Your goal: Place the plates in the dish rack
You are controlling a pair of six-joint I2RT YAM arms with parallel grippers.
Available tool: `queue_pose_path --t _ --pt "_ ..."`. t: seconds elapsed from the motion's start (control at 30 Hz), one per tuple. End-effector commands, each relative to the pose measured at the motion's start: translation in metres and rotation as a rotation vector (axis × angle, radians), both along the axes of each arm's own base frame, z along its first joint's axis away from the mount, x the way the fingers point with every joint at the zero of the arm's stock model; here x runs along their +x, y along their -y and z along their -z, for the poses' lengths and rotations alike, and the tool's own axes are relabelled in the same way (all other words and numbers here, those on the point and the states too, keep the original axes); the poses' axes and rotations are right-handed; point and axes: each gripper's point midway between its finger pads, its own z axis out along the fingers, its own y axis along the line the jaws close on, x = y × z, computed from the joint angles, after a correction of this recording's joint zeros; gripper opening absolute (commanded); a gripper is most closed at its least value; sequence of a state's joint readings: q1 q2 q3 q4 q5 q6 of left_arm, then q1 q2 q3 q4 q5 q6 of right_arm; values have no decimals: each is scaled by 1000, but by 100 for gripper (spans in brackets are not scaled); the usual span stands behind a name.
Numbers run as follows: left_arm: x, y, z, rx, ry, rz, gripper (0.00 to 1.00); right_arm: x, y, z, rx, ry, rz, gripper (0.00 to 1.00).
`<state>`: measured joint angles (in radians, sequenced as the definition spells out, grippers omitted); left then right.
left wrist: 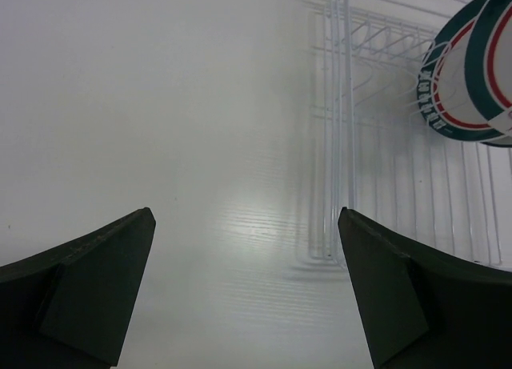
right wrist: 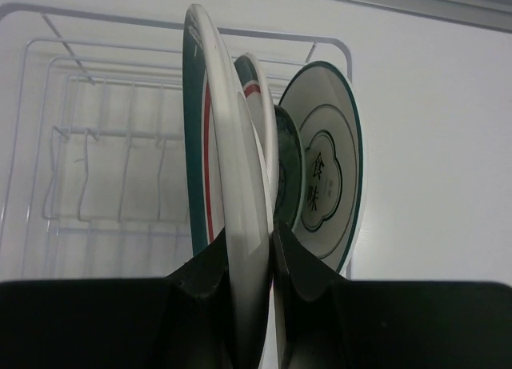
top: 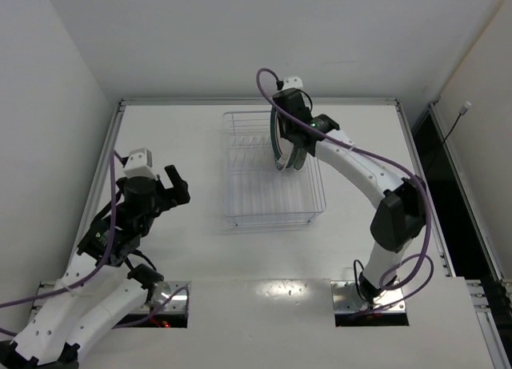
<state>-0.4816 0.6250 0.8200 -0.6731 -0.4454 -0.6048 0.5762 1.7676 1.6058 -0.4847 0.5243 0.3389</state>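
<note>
The clear dish rack (top: 254, 189) stands in the middle of the table. My right gripper (right wrist: 250, 234) is shut on the edge of a white plate with a dark green rim and red ring (right wrist: 228, 169), held upright inside the dish rack (right wrist: 120, 133). Behind it stand a second red-ringed plate (right wrist: 260, 105), a teal plate (right wrist: 288, 173) and a pale plate with a green line and printed characters (right wrist: 324, 177). From above, the plates (top: 282, 145) sit in the rack's right half under the right gripper (top: 293, 151). My left gripper (top: 177, 186) hangs open left of the rack, nothing between its fingers (left wrist: 112, 265).
The left wrist view shows bare white table under the left gripper (left wrist: 246, 213), the rack's near corner (left wrist: 336, 145) to the right and plates (left wrist: 464, 81) beyond. The rack's left rows of tines (top: 244, 145) hold nothing. A raised rail (top: 256, 101) edges the table's far side.
</note>
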Motion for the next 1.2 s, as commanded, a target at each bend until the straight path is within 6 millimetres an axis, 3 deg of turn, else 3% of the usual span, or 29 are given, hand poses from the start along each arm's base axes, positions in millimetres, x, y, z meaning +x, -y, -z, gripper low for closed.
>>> queue_pose_path --t 0.0,0.23,0.43,0.7,0.8,0.83,0.9,0.93,1.07,1.17 --pt "1 -3 -21 -18 96 2 99 21 -1 -35 -20 125 65 0" --pt "1 -5 -21 -23 98 -9 99 25 -26 -27 -72 140 115 0" --pt "1 -5 -21 -23 98 -9 99 31 -44 -1 -121 97 117 0" --pt "1 -5 -21 -15 98 -6 99 21 -46 43 -78 -13 125 0" --pt "1 -5 -21 -15 98 -6 99 17 -48 47 -65 -30 113 10" --pt "1 -5 -21 -15 98 -6 99 16 -47 37 -50 -15 114 18" --pt "2 -7 -21 -11 99 -14 99 10 -47 37 -54 -18 117 21" --pt "2 -7 -21 -11 99 -14 99 7 -46 25 -37 -9 110 23" --pt "1 -7 -19 -7 91 -14 99 0 -35 9 -32 -12 124 43" --pt "1 -8 -20 -12 93 -26 99 -13 -27 -9 -25 -16 115 51"
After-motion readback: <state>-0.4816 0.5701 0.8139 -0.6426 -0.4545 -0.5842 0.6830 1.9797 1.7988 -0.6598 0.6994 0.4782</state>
